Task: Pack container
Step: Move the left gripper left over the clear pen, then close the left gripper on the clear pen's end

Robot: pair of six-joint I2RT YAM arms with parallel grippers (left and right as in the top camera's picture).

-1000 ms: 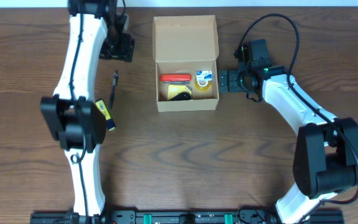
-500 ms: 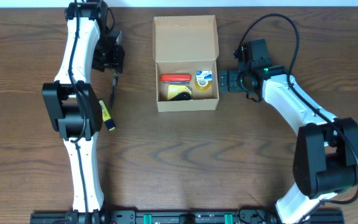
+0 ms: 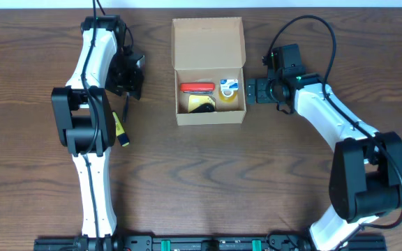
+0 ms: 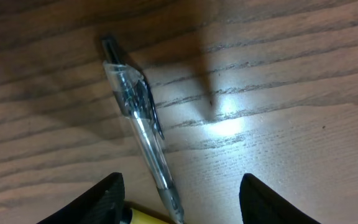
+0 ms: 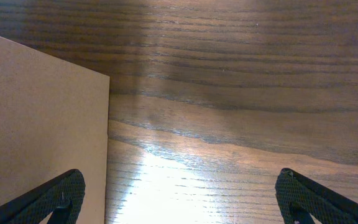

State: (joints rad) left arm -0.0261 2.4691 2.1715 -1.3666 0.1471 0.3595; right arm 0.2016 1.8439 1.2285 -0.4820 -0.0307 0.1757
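Note:
The open tan cardboard box (image 3: pixel 209 113) stands at the back middle with its lid flap up behind. Inside lie a red item (image 3: pixel 197 88), a yellow and black item (image 3: pixel 201 103) and a small white roll (image 3: pixel 229 87). A clear pen (image 3: pixel 125 108) lies left of the box; in the left wrist view the pen (image 4: pixel 135 118) runs between my open fingers. My left gripper (image 3: pixel 130 78) (image 4: pixel 182 211) hovers open over the pen's far end, touching nothing. My right gripper (image 3: pixel 252 90) (image 5: pixel 179 208) is open and empty beside the box's right wall (image 5: pixel 36 118).
A small yellow and blue item (image 3: pixel 119 130) lies on the table just in front of the pen; its yellow edge shows at the bottom of the left wrist view (image 4: pixel 146 216). The wooden table (image 3: pixel 257 174) stretches in front of the box.
My left gripper has moved from the back left toward the front and down, ending over the pen. The right arm, the box and its contents have not moved.

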